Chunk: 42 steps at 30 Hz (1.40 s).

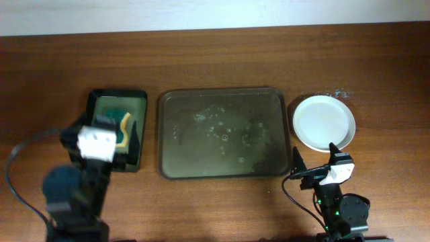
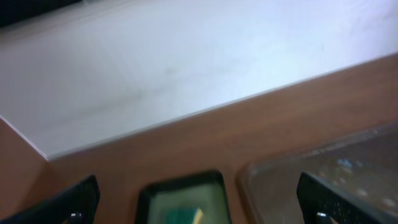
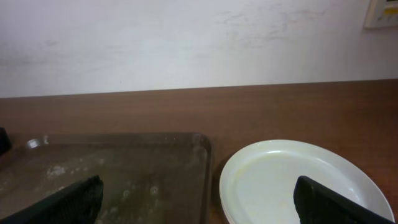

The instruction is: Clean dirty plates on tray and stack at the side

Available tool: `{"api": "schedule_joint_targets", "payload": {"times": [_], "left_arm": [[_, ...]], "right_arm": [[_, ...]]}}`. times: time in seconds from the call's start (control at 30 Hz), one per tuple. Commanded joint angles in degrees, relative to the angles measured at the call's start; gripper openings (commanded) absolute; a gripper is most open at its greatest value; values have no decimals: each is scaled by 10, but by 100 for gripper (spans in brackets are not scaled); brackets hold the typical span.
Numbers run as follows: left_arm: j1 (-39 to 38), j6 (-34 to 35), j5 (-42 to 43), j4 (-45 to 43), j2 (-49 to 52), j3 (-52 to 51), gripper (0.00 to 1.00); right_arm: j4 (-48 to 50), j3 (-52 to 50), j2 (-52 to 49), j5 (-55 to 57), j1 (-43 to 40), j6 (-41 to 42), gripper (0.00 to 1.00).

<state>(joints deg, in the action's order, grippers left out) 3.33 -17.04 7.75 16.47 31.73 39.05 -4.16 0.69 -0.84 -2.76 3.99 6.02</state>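
Right of the dark grey-brown rectangular tray [image 1: 201, 151] on your desk [image 1: 215, 60], round white plates [image 1: 324, 123] sat stacked; your left pincer [image 2: 198, 196] and right pincer [image 3: 199, 186] hung spread, empty.

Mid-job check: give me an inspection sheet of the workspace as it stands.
Surface: brown wooden table, white specks near the plates.
Job's things: tray holds no plates, wet with suds; plates stacked to its right, count unclear.
Clutter: small black tray holding a green-yellow sponge.
Grippers: left gripper open above the small black tray; right gripper open, empty.
Cables: black cable looping at the table's left.
Surroundings: white wall.
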Motion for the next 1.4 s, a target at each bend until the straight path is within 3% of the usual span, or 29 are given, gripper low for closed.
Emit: {"api": "schedule_joint_targets", "payload": {"times": [0.0,0.17,0.4,0.5,1.37], "left_arm": [[2,-28,11,-85,-112,-147,99],[2,-28,11,-161,-224,-282,99],[2,-48,10,-171,-306,-380,99],[2,-65,8,-125,-315,-386,99],[2,-64,2,-126,-314,-386,99]], "right_arm": [[-2,-4,4,5,5,2,98],[-2,-4,4,5,5,2,98],[-2,-4,4,5,5,2,98],[-2,-4,4,5,5,2,98],[-2,-4,4,5,5,2,98]]}}
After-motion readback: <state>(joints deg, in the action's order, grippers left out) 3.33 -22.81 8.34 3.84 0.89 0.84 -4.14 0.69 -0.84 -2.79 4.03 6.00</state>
